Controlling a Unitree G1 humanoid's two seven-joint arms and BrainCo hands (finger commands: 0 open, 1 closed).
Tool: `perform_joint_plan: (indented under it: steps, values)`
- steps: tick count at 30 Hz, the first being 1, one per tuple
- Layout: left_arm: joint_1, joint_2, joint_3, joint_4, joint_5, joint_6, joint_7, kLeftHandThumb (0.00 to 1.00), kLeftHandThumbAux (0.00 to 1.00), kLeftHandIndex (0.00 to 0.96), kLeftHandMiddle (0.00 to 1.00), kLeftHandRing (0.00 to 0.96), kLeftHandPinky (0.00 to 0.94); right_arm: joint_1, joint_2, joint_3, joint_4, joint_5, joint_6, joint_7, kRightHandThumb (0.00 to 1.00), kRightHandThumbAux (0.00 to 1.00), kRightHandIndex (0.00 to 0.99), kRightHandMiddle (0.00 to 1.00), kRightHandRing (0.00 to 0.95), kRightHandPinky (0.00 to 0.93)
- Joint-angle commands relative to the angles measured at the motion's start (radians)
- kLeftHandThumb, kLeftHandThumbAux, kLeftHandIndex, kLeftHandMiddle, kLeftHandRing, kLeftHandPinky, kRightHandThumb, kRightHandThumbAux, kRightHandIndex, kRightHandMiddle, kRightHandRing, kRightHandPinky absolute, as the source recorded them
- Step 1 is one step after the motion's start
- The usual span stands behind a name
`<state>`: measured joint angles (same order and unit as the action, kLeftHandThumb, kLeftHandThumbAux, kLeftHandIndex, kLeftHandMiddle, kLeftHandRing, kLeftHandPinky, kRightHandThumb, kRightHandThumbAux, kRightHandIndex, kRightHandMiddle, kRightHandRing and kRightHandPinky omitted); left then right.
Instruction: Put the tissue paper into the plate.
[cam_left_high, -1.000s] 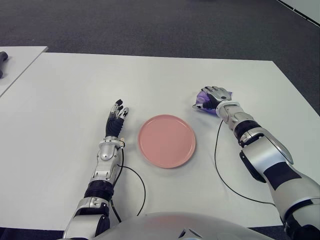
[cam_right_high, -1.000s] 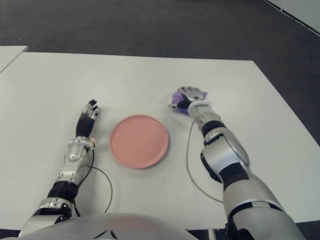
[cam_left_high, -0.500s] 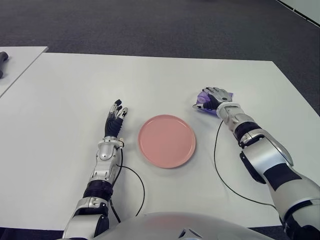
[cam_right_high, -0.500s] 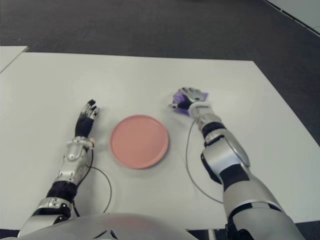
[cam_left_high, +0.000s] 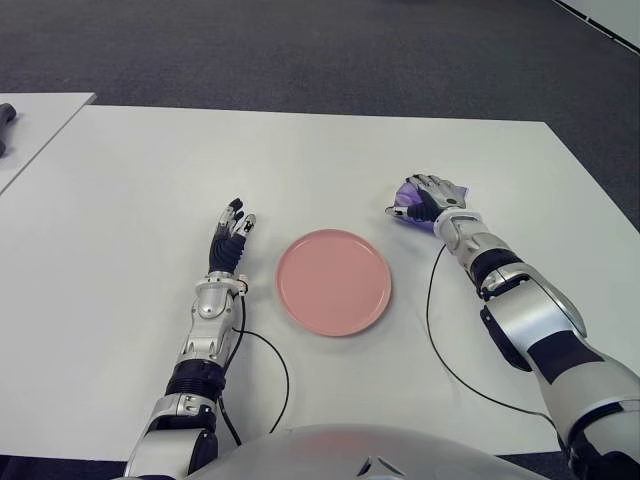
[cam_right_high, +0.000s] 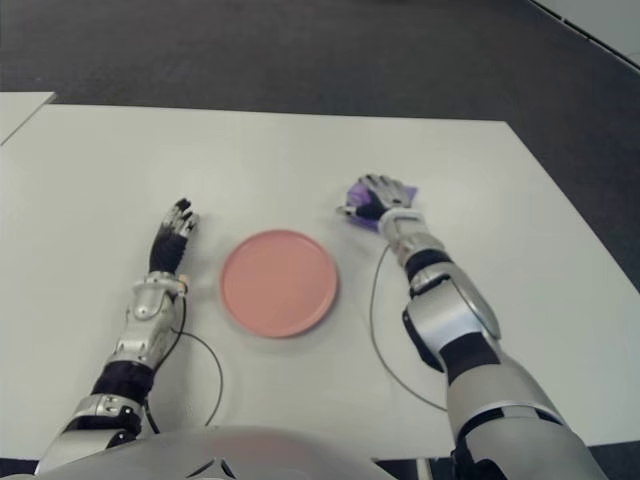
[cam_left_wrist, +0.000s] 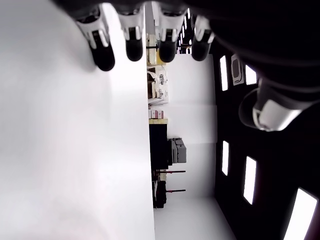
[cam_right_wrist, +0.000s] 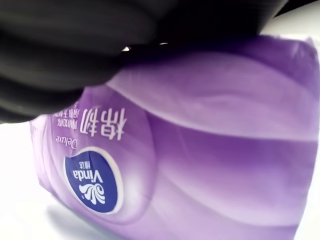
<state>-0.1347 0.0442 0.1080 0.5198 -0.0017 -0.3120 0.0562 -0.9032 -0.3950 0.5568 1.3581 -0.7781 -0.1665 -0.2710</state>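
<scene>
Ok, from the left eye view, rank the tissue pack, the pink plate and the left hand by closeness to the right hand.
1. Purple tissue pack, under the open right hand, right of the plate.
2. Pink plate, table centre, empty.
3. Left hand, left of the plate, fingers open.

White table (cam_left_high: 130, 180) filling most of the view. Dark grey carpet (cam_left_high: 300, 50) lying beyond its far edge. Second white table (cam_left_high: 35, 125) showing at far left, a dark object (cam_left_high: 5, 118) sitting on it.
</scene>
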Motion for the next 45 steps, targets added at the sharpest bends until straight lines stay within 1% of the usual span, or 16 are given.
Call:
perform_joint_plan:
  steps: [1,5,9,15,20,22,27,30,38,45]
  values:
    - [0.014,0.001,0.003,0.024,-0.006,0.037,-0.002,0.000,0.429,0.000,0.000,0.000,0.000,-0.002,-0.015,-0.006,0.008,0.010,-0.031,0.015,0.270,0.206,0.000,0.000,0.000,0.000]
    - [0.012,0.002,0.002,0.030,-0.007,0.023,-0.007,0.000,0.425,0.000,0.000,0.000,0.000,-0.017,-0.032,-0.021,-0.007,0.020,-0.058,-0.018,0.270,0.230,0.000,0.000,0.000,0.000]
    - [0.011,-0.001,0.002,0.034,-0.002,0.018,0.001,0.000,0.423,0.000,0.000,0.000,0.000,-0.011,-0.040,-0.038,-0.011,0.032,-0.080,-0.052,0.277,0.246,0.000,0.000,0.000,0.000]
    - [0.006,-0.005,0.003,0.035,0.001,0.025,0.014,0.000,0.423,0.000,0.000,0.000,0.000,-0.003,-0.049,-0.034,-0.007,0.027,-0.090,-0.084,0.291,0.246,0.000,0.000,0.000,0.000]
    - [0.003,-0.009,0.005,0.039,-0.005,0.025,0.016,0.000,0.426,0.000,0.000,0.000,0.000,0.009,-0.057,-0.026,-0.004,0.022,-0.093,-0.070,0.332,0.208,0.000,0.000,0.000,0.000]
    - [0.002,-0.010,0.006,0.041,-0.006,0.021,0.015,0.000,0.427,0.000,0.000,0.000,0.000,0.029,-0.056,-0.019,0.000,0.017,-0.092,-0.064,0.355,0.189,0.000,0.000,0.000,0.000]
    - [0.001,-0.010,0.008,0.049,-0.008,0.011,0.014,0.000,0.431,0.000,0.000,0.000,0.000,0.058,-0.048,-0.002,0.008,0.007,-0.078,-0.056,0.403,0.162,0.000,0.000,0.000,0.000]
    - [0.001,-0.008,0.010,0.052,-0.010,0.005,0.010,0.000,0.438,0.000,0.000,0.000,0.000,0.084,-0.035,0.022,0.015,-0.014,-0.059,-0.058,0.439,0.149,0.000,0.000,0.000,0.000]
    - [0.010,-0.001,0.010,0.044,-0.009,0.007,0.005,0.000,0.440,0.000,0.000,0.000,0.000,0.105,-0.001,0.031,0.017,-0.009,-0.023,-0.044,0.511,0.157,0.000,0.000,0.000,0.000]
    - [0.015,0.000,0.014,0.030,-0.012,0.021,0.008,0.000,0.424,0.000,0.000,0.000,0.000,0.113,0.000,0.027,0.015,0.000,-0.033,-0.024,0.523,0.147,0.000,0.000,0.000,0.000]
